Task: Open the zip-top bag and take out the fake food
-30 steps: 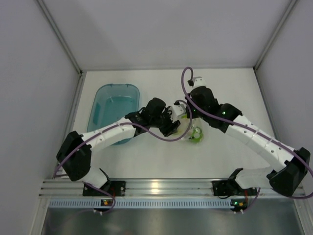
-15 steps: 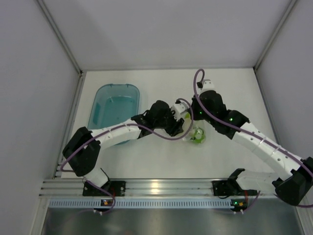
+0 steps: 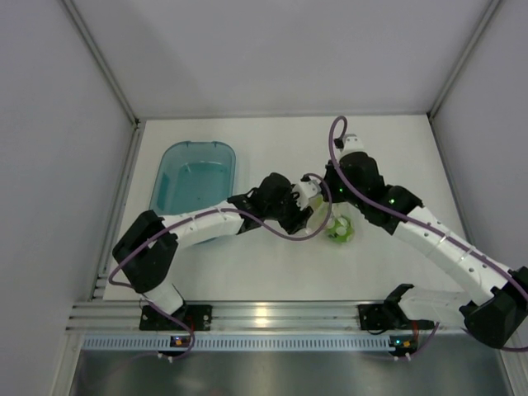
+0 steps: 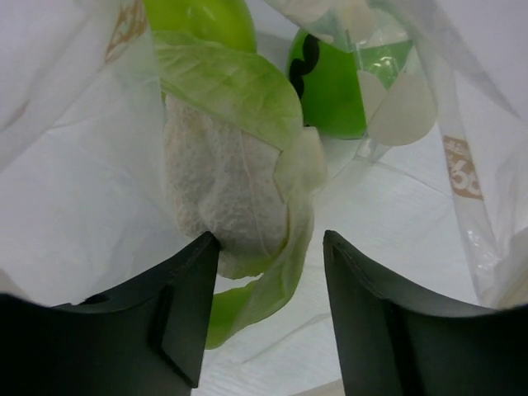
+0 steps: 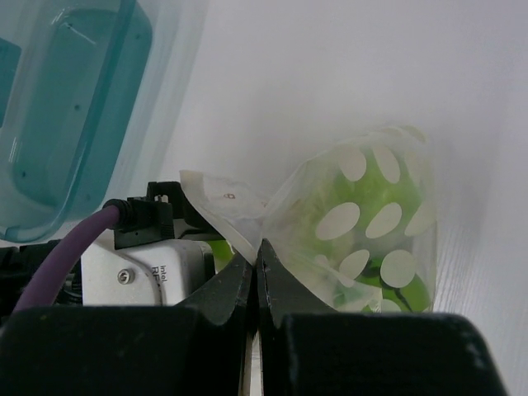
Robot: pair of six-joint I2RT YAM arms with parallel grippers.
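While pinching bag (image 5: 363, 223) by its lip, keeps right gripper (image 5: 257, 257) clamped shut on the plastic, lifting the mouth open. Lies just right of the middle of table (image 3: 247, 264), nudged a little rightward over the last second. Holds all the food (image 3: 340, 232) inside: lump (image 4: 231, 190) nearest the mouth, striped ball (image 4: 330, 91) and lime ball (image 4: 202, 21) behind. Has brought left gripper (image 4: 271, 247) from outside the mouth to inside it within that second. Stands now with jaws parted fairly wide, straddling lump's near end, one finger against it or just beside, cannot tell which, nothing gripped. Looks, by judgement, like opening done and removal starting: next, close on lump and draw back. Could snag loose leaf or bag wall between fingers. Leaves tub (image 3: 162, 177) well apart at left.
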